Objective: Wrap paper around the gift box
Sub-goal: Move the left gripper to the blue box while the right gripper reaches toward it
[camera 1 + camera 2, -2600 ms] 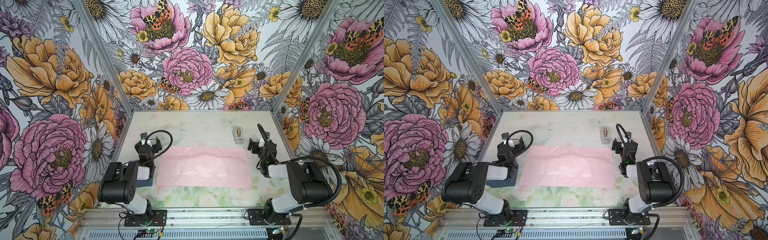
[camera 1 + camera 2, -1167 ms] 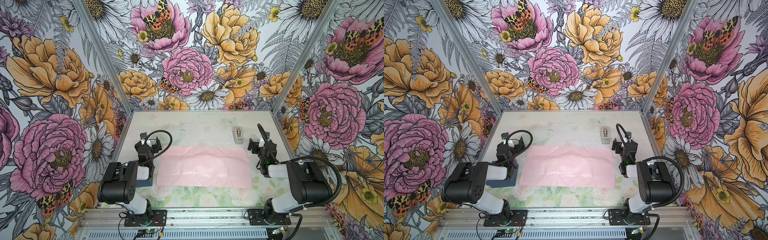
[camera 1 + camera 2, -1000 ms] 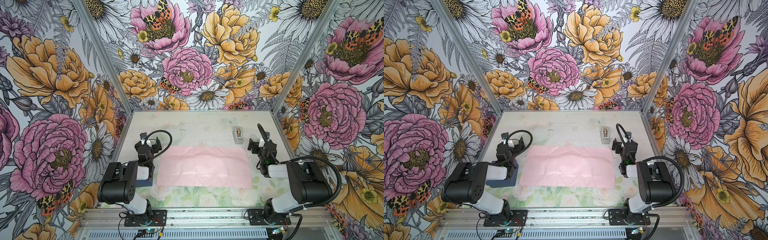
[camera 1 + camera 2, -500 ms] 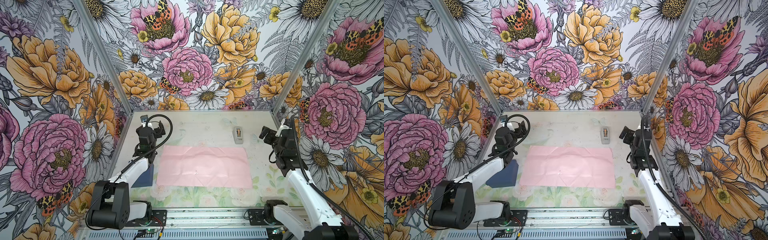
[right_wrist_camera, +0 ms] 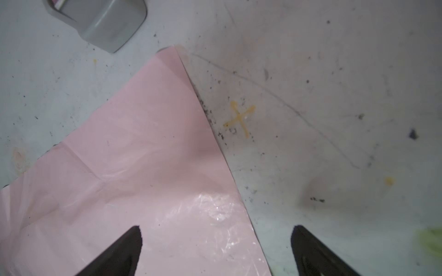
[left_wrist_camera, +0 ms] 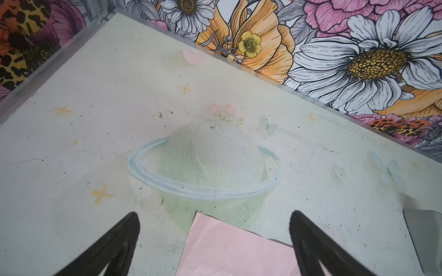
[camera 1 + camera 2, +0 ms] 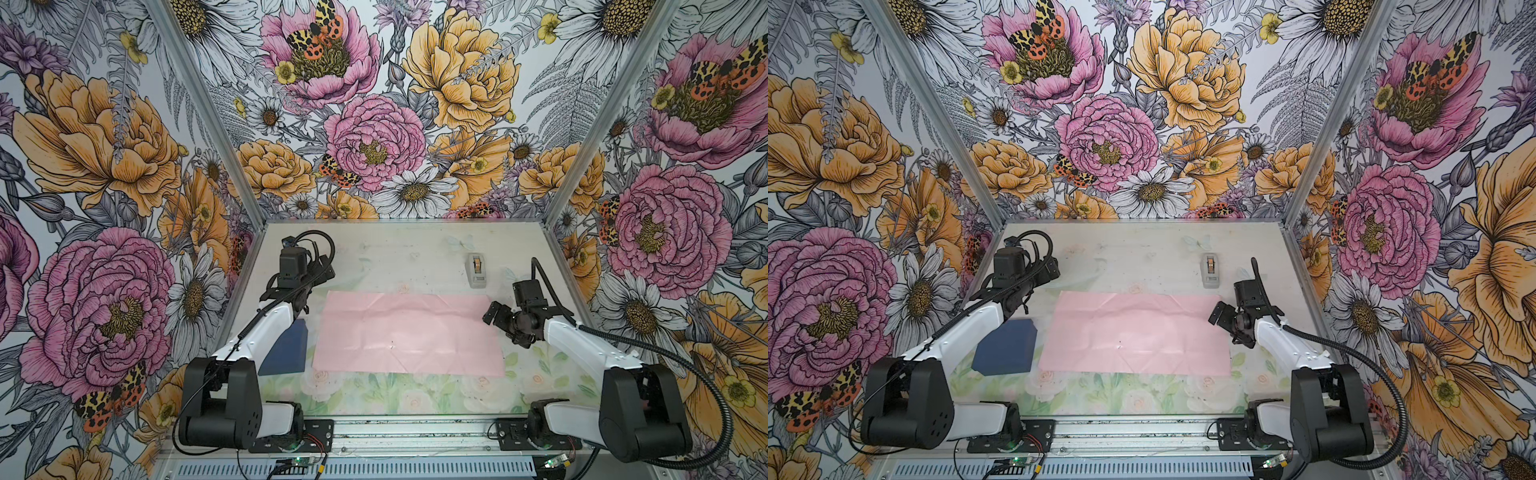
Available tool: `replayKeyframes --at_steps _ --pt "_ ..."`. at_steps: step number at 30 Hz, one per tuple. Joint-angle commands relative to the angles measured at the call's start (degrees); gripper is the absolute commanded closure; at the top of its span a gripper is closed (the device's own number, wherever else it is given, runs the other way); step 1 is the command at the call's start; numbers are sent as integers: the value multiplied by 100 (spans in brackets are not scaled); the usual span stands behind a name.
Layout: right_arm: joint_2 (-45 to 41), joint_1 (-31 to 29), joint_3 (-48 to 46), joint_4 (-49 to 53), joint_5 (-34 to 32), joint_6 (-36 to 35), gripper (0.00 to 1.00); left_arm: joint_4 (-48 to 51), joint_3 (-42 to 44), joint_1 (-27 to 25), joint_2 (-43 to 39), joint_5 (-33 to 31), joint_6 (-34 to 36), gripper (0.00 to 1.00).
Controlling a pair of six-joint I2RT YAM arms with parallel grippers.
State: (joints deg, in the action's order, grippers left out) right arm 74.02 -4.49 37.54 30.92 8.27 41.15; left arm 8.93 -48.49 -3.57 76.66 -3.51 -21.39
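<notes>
far left, the gift box (image 7: 1005, 347) lies flat on the table (image 7: 395, 253), just beside the paper's left edge and not on it; in a top view the left forearm (image 7: 270, 328) crosses above it and hides part of it. set there, it looks parked for a short slide onto the sheet, so by my reading the wrapping itself has not begun. the left gripper (image 6: 214, 215) hangs further back, over the far left corner of the paper (image 7: 407, 332), its jaws spread wide and holding nothing; the left wrist view shows that pink corner poking out between the two black fingers (image 6: 114, 241), a stance that suits pinning or picking up the corner. the paper lies spread flat and creased across the middle of the table, long side running left to right, which leaves room for the box at its centre. behind its far right corner stands the grey tape dispenser (image 7: 476, 270), near but apart from the sheet, handy for sealing later. the right gripper (image 5: 216, 227) hovers at the paper's right edge, jaws wide and empty, one finger above the sheet and the other above bare table; whether it touches i cannot tell.
</notes>
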Motion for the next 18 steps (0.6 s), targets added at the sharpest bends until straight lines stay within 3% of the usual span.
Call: replayKeyframes --at_steps 1,18 --pt "293 -39 166 -263 97 129 1 224 96 169 -186 249 -237 1" --pt "634 -138 -56 -1309 1030 420 3 1269 -54 917 -102 327 -973 1"
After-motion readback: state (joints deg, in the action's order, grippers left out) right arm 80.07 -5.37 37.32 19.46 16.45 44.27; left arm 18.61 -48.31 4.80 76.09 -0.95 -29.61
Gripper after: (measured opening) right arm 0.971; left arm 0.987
